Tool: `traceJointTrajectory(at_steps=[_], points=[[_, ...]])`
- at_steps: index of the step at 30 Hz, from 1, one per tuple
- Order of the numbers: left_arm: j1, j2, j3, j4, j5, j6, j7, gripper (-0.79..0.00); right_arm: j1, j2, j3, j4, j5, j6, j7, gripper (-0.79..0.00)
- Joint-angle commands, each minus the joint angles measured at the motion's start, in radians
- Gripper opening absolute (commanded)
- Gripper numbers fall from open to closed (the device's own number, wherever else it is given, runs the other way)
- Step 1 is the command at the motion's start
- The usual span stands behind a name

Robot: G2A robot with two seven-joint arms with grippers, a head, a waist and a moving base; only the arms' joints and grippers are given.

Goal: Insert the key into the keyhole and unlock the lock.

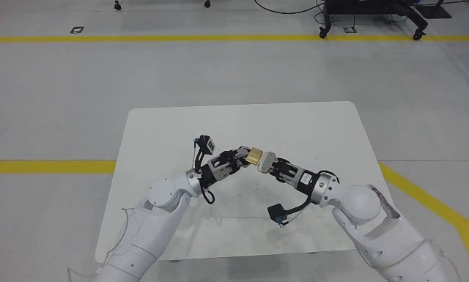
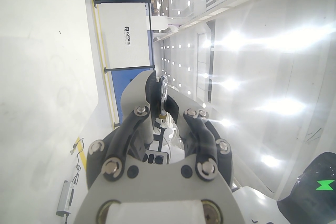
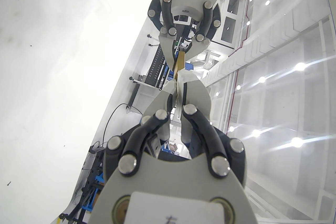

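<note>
Left gripper [image 2: 160, 99] is clamped on the brass lock [image 1: 254, 156]. Right gripper [image 3: 178, 86], nose-to-nose with it, is pinched shut, on the key I reckon. Hard, slick, small metal: squeeze the flat faces firmly.

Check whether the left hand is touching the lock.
Touching. In the right wrist view the left hand grips the brass lock between its fingers.
</note>
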Motion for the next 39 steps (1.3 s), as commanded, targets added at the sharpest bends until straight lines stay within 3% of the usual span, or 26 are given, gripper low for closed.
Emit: traceJointTrajectory(at_steps=[1,2,3,6,14,15,18,21,39], points=[[-0.001,0.0,-0.001,0.002,-0.001,0.0,-0.002,-0.785,-0.003,-0.001,0.005,-0.001,0.006,0.003,0.0,-0.625],[-0.001,0.0,-0.003,0.002,-0.002,-0.001,-0.003,-0.785,-0.005,-0.001,0.008,-0.002,0.008,0.004,0.0,-0.499],[-0.001,0.0,-0.003,0.003,-0.003,-0.002,-0.004,-0.785,-0.007,-0.001,0.011,-0.003,0.01,0.005,0.0,-0.456],[-0.001,0.0,-0.004,0.004,-0.005,-0.004,-0.006,-0.785,-0.017,-0.001,0.023,-0.005,0.018,0.01,0.0,-0.425],[-0.001,0.0,-0.005,0.005,-0.002,-0.005,-0.008,-0.785,-0.041,-0.001,0.052,-0.011,0.022,0.022,-0.008,-0.523],[-0.001,0.0,-0.005,0.005,-0.002,-0.005,-0.008,-0.785,-0.044,-0.001,0.055,-0.011,0.024,0.022,-0.008,-0.591],[0.0,0.0,-0.005,0.004,0.001,-0.01,-0.007,-0.785,-0.052,-0.001,0.065,-0.009,0.029,0.024,-0.008,-0.653],[0.0,0.0,-0.005,0.004,0.006,-0.013,-0.006,-0.785,-0.057,-0.002,0.07,-0.01,0.027,0.024,-0.01,-0.785],[0.012,0.003,0.0,-0.01,0.066,-0.065,-0.007,-0.785,-0.031,-0.018,0.056,0.016,0.079,-0.021,-0.034,-0.785]])
